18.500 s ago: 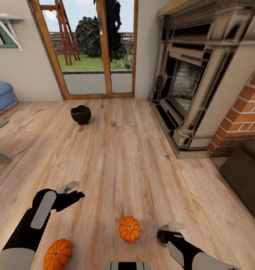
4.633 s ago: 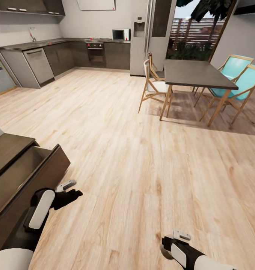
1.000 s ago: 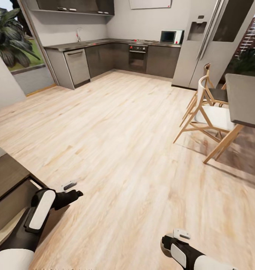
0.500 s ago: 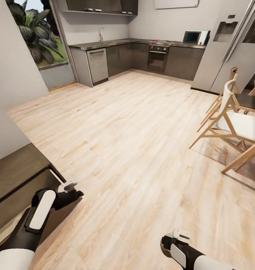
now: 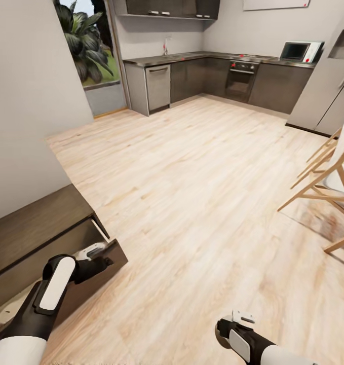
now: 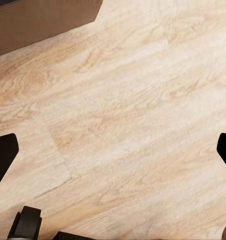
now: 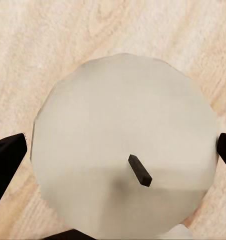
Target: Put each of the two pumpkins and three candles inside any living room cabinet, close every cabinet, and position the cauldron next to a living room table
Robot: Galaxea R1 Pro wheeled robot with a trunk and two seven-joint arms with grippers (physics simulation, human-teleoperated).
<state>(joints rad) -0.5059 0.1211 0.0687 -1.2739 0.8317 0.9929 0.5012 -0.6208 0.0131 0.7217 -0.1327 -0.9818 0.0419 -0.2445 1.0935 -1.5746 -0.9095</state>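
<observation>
The right tool (image 7: 113,145) pinches a pale round wax candle (image 7: 123,140) with a dark wick. The left tool (image 6: 113,150) is spread, empty. The long dark-brown wood cabinet (image 5: 35,228) has its drawer pulled open — stowing and closing remain, I judge.
</observation>
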